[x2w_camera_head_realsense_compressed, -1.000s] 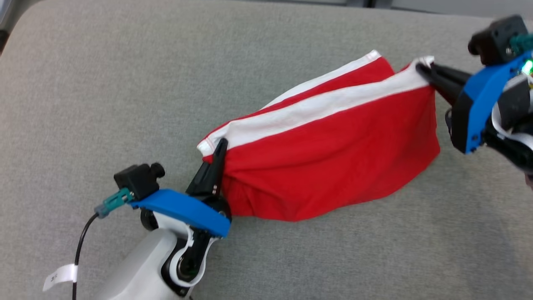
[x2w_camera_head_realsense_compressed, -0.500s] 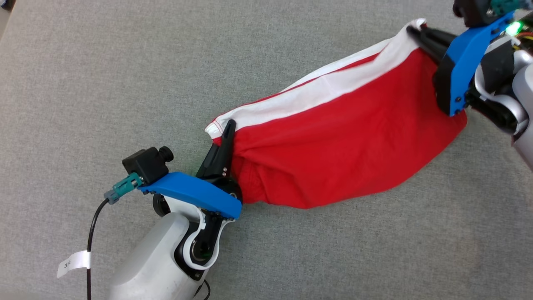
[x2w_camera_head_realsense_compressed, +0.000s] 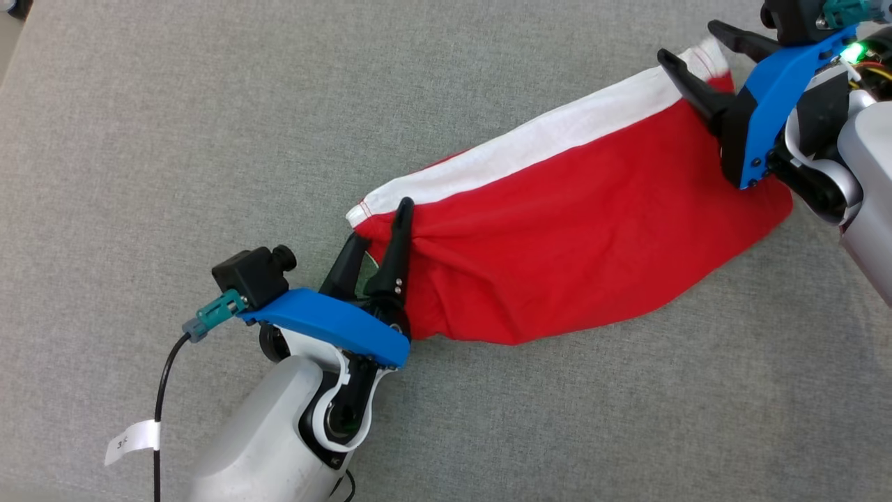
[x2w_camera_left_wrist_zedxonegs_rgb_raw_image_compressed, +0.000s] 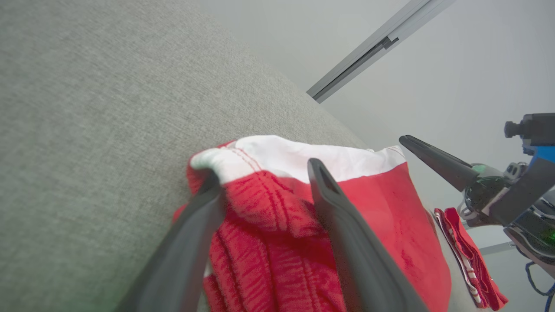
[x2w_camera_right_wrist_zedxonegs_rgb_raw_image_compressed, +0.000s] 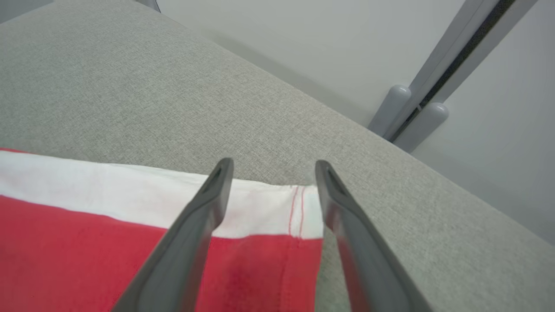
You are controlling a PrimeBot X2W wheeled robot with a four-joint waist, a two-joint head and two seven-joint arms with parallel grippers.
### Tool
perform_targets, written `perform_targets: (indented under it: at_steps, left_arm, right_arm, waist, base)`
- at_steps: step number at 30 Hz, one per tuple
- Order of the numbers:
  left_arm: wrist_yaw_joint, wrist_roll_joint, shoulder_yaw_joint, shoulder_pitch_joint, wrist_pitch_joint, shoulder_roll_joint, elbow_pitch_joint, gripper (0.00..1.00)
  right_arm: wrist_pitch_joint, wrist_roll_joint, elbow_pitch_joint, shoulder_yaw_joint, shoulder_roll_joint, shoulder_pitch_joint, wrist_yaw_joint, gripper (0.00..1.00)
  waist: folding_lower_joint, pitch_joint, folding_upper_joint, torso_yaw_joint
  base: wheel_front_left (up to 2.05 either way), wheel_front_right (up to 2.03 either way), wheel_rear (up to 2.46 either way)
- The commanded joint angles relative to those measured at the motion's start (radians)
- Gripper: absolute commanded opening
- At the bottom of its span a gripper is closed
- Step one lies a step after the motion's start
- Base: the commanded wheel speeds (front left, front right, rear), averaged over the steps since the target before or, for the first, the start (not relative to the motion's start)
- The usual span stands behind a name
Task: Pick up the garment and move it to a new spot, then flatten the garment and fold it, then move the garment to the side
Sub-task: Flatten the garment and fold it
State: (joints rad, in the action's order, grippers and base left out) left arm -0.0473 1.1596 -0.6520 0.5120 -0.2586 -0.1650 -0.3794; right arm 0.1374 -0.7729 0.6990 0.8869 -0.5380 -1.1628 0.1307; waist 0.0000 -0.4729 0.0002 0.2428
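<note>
The garment is red with a white band along its far edge and lies stretched out across the grey cushion. My left gripper stands open at the garment's left corner. In the left wrist view that gripper has its fingers spread, with bunched red cloth loose between them. My right gripper is open over the garment's right corner. In the right wrist view the right gripper straddles the white band, which lies flat on the cushion.
The grey cushion's far edge meets a pale wall with a grey rail. Another red and white cloth lies past the garment in the left wrist view. A black cable hangs from my left forearm.
Both grippers have gone from shut to open and let go of the garment's two corners. The garment has settled flatter on the cushion. The head camera shifted slightly.
</note>
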Motion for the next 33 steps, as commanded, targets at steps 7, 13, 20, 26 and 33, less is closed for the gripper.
perform_targets:
  at_steps: [7, 13, 20, 26, 33]
  left_arm:
    - [-0.016, -0.032, 0.010, -0.046, -0.003, -0.030, -0.013, 1.00]
    - [-0.021, -0.126, 0.109, -0.113, -0.006, -0.045, 0.043, 1.00]
    - [-0.029, -0.360, 0.286, -0.196, -0.007, -0.019, 0.120, 1.00]
    - [-0.057, -0.576, 0.407, -0.229, -0.007, 0.038, 0.174, 1.00]
    - [-0.078, -0.726, 0.451, -0.248, -0.007, 0.076, 0.177, 1.00]
  right_arm:
    - [-0.027, -0.081, 0.017, 0.036, 0.004, 0.040, 0.000, 1.00]
    - [-0.028, -0.128, 0.020, 0.040, -0.018, 0.100, 0.000, 1.00]
    - [-0.035, -0.155, 0.090, -0.028, 0.007, 0.169, 0.000, 1.00]
    - [-0.040, -0.140, 0.199, -0.112, 0.053, 0.159, 0.000, 1.00]
    - [-0.023, -0.087, 0.346, -0.171, 0.130, 0.116, 0.000, 1.00]
  waist:
    - [0.0000, 0.057, -0.0002, -0.009]
    - [0.0000, 0.114, -0.0002, -0.011]
    - [0.0000, 0.135, -0.0002, -0.004]
    - [0.0000, 0.117, -0.0002, 0.008]
    - [0.0000, 0.090, -0.0002, 0.029]
  base:
    - [0.00, 0.00, 0.00]
    - [0.00, 0.00, 0.00]
    - [0.00, 0.00, 0.00]
    - [0.00, 0.00, 0.00]
    - [0.00, 0.00, 0.00]
